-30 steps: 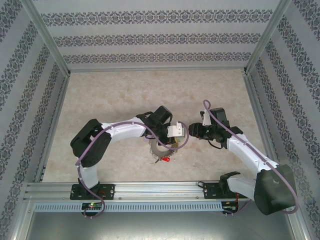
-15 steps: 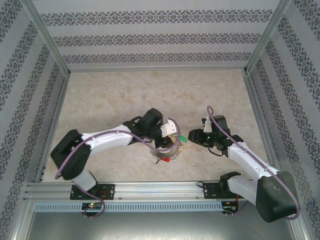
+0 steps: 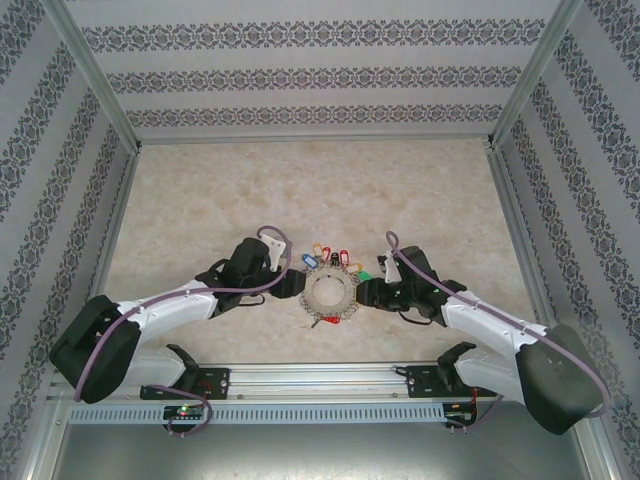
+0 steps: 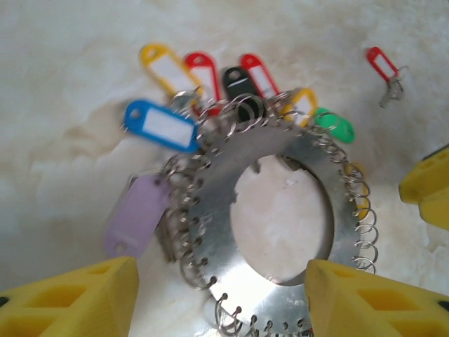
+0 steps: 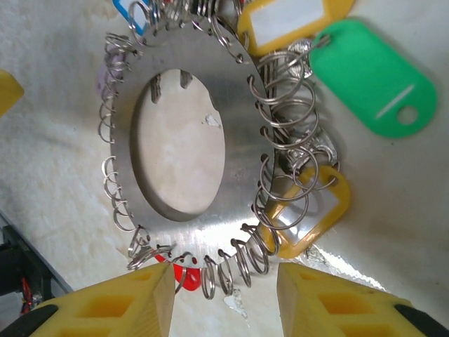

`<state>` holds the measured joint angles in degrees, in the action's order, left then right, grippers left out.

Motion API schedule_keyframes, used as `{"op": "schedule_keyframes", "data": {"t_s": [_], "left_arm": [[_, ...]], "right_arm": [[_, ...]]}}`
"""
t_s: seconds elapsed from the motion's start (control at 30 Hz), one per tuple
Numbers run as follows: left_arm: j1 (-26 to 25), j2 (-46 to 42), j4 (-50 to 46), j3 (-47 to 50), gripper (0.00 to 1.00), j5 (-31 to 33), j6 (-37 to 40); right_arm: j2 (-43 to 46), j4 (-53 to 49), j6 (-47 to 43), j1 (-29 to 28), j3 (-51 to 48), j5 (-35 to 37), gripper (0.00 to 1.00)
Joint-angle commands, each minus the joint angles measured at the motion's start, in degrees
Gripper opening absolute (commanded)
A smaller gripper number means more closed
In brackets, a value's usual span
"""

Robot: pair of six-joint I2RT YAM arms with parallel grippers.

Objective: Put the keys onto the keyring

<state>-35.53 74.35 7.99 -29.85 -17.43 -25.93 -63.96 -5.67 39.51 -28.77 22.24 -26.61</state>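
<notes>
In the top view the left gripper rests low over the marbled cream tabletop, just beside the keyring, a large flat grey metal disc with a round hole, at its 9 o'clock. In the left wrist view its blocky yellow plastic fingers stand wide apart, released and clamping nothing, with the disc's near rim lying across the gap. The disc is smooth and dully reflective, and its edge is fringed with small wire coil loops. Glossy oblong plastic tags fan from about 9 to 1 o'clock: lilac, blue, yellow, red, black and green. A small silver key with a red plastic tag lies loose on the table at 1 o'clock, well apart from the disc. At 3 o'clock in the top view, the right gripper meets the rim. In the right wrist view its ribbed yellow fingers are parted, not clenched, with a few rim coils sitting at the mouth of the gap. Whether the pads touch those coils cannot be told.
</notes>
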Motion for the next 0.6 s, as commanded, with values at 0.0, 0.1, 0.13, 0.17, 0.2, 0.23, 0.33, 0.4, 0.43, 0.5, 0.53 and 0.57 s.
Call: {"op": "schedule_keyframes", "data": {"t_s": [0.0,0.1,0.13,0.17,0.2,0.23,0.33,0.4,0.43,0.5,0.53,0.57], "left_arm": [[1.7,2.0,4.5,0.0,0.65,-2.1,-9.0],[2.2,4.6,4.8,-1.5,0.65,-4.7,-10.1],[2.2,5.5,4.4,-2.3,0.65,-5.6,-10.1],[2.3,6.6,3.4,-3.2,0.65,-6.0,-10.2],[2.3,7.5,2.8,-3.9,0.65,-6.7,-10.2],[2.3,8.6,2.7,-4.5,0.64,-7.5,-10.4],[2.3,11.2,3.3,-5.2,0.63,-8.3,-11.4],[2.3,12.8,3.5,-5.6,0.63,-7.8,-11.8],[2.3,13.9,3.5,-6.0,0.62,-7.9,-11.8],[2.3,16.3,4.2,-6.7,0.57,-9.1,-11.8],[2.3,17.4,4.9,-6.9,0.56,-9.7,-11.8],[2.3,18.3,5.5,-7.0,0.55,-10.1,-12.1]], "right_arm": [[-2.0,3.4,2.3,-0.6,-0.6,2.1,0.44],[-5.1,6.7,3.4,-1.1,-0.3,-0.3,0.43],[-5.9,6.6,3.6,-1.3,0.0,-0.1,0.43],[-6.6,6.8,3.6,-1.4,0.2,0.4,0.42],[-7.1,7.1,3.8,-1.4,0.3,0.6,0.42],[-7.8,7.5,3.9,-1.4,0.4,0.4,0.42],[-9.4,8.3,4.7,-1.5,0.7,1.5,0.42],[-10.4,9.6,4.6,-1.5,0.7,0.5,0.41],[-10.9,10.7,4.7,-1.5,0.7,-0.3,0.39],[-12.0,12.3,5.1,-1.6,0.9,-1.1,0.38],[-12.7,12.7,5.1,-1.6,1.1,-1.6,0.37],[-13.3,13.1,5.0,-1.6,1.4,-2.0,0.36]]}}
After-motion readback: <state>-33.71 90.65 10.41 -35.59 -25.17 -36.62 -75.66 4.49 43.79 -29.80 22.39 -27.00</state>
